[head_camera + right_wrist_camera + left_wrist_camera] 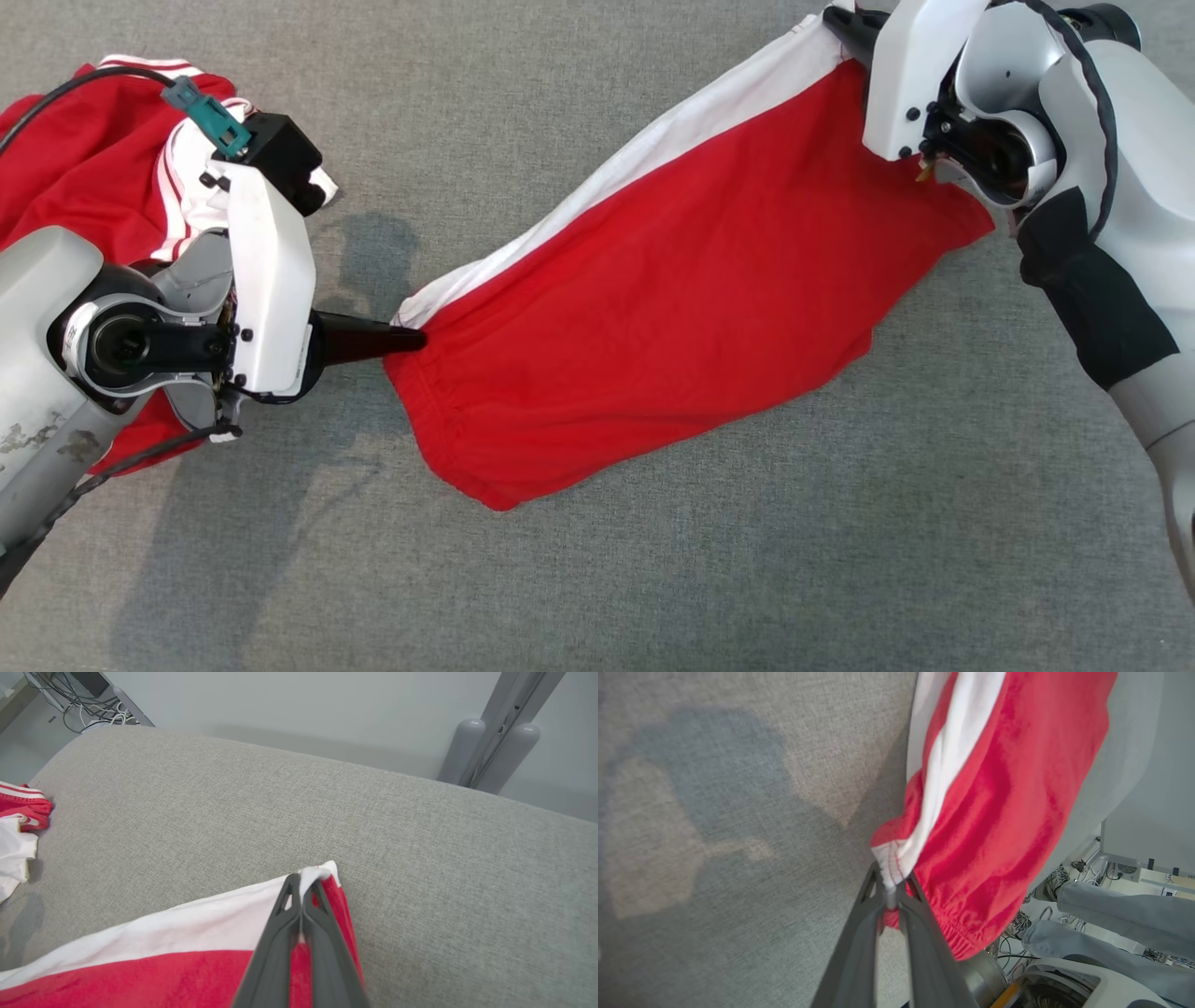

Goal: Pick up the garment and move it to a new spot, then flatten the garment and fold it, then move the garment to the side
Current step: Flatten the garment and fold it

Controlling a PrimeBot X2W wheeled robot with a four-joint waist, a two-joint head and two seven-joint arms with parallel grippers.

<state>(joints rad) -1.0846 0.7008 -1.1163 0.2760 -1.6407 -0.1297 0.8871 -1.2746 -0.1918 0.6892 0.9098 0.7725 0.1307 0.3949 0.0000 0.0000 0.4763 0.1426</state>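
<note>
1. Head view: I hold the garment stretched between my two hands over the grey padded surface. I judge this is so that its white-striped edge draws straight before I lay it flat. My left gripper has the elastic waistband corner, and my right gripper has the far corner of the same stripe. A heap of red and white clothes lies well apart, under my left arm. I cannot tell whether the lower red edge touches the surface.
2. Left wrist view: my jaws are nearly pressed together, pinching the gathered waistband at the stripe. The cloth hangs away from them. A person's legs are beyond the surface's edge.
3. Right wrist view: my jaws are fully closed, with the white corner nipped at their tips, close above the surface.
</note>
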